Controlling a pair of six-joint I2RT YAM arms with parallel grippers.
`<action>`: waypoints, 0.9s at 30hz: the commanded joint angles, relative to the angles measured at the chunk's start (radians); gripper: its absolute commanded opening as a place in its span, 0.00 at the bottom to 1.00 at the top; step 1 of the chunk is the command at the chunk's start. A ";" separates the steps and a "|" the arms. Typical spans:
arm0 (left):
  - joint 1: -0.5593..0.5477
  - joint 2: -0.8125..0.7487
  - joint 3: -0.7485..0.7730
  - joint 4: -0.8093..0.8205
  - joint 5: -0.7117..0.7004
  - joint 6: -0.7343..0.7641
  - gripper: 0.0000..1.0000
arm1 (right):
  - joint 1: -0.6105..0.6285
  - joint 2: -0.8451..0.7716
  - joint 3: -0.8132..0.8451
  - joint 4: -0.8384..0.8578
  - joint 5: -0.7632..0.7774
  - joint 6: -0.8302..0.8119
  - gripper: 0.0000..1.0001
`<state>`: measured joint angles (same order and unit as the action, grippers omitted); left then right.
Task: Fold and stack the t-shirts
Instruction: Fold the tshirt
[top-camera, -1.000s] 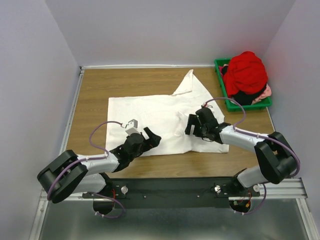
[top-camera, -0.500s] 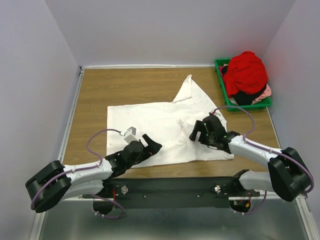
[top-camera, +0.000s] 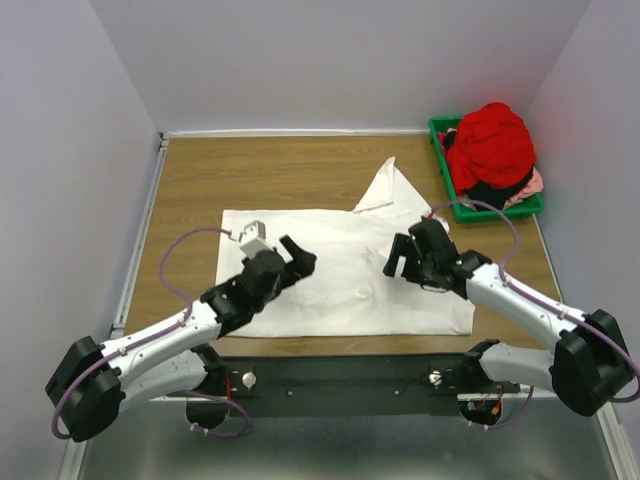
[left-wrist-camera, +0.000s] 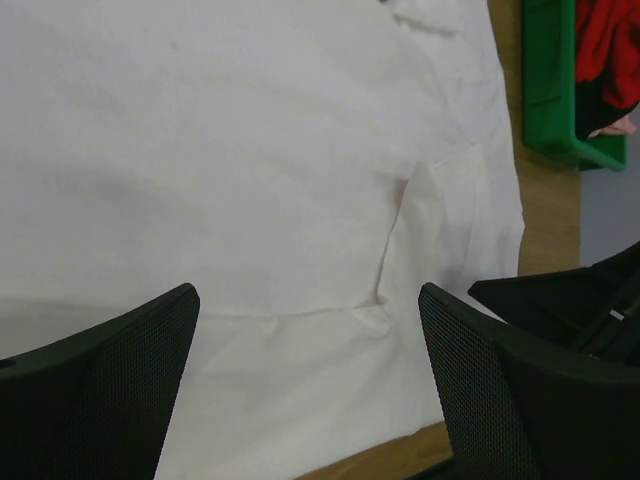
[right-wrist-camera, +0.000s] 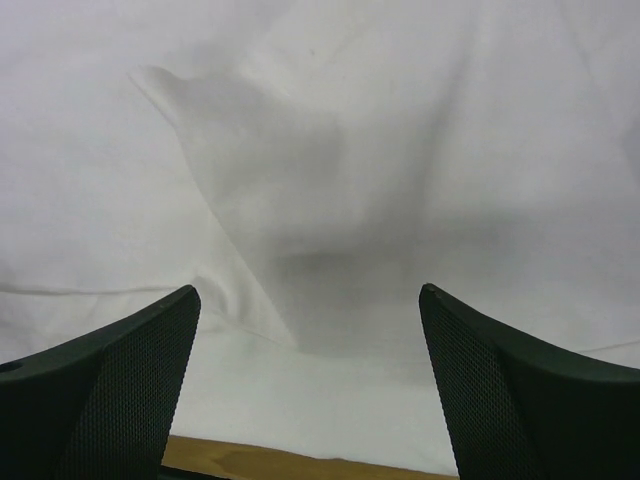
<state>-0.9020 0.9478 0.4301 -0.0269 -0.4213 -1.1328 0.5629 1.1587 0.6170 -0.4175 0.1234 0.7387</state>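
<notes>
The white tee (top-camera: 340, 290) lies spread flat in the middle of the bench (top-camera: 195, 180), its near hem close to the bench's near edge. 1 pointed flap (top-camera: 385, 185) of it reaches toward the far side. A shallow crease (left-wrist-camera: 395, 235) runs through the cloth on its right part.

The left tool (top-camera: 298, 262) hangs over the tee's left half, aimed toward the far right. Its 2 fingers (left-wrist-camera: 110, 390) stand wide apart, with only white cloth showing between them, so it grips nothing. The tips do not touch the cloth.

The right tool (top-camera: 396, 258) is over the tee's right half and faces left, toward the other tool, with a stretch of tee between the 2. Its fingers (right-wrist-camera: 520, 390) are also spread wide and have hold of nothing. The right wrist view shows a soft wrinkle (right-wrist-camera: 250, 150) in the cloth ahead, and a thin strip of wood at the bottom edge.

The green bin (top-camera: 500, 212) sits at the far right corner of the bench, near the white tee, with a strip of bare wood between them. A red tee (top-camera: 492, 140) is heaped in it and rises above the rim. Dark cloth (top-camera: 488, 193) and pink cloth (top-camera: 533, 183) show under the red tee at the bin's near end.
</notes>
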 joint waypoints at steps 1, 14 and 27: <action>0.210 0.032 0.097 0.021 -0.018 0.269 0.98 | -0.001 0.109 0.221 -0.030 0.142 -0.142 0.97; 0.704 0.431 0.427 0.090 0.233 0.673 0.91 | -0.218 0.663 0.714 0.123 0.003 -0.380 0.69; 0.822 0.563 0.458 0.116 0.297 0.711 0.90 | -0.304 0.884 0.888 0.152 -0.205 -0.404 0.49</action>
<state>-0.1081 1.4803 0.8558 0.0666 -0.1562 -0.4534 0.2543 2.0109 1.4658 -0.2867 0.0135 0.3542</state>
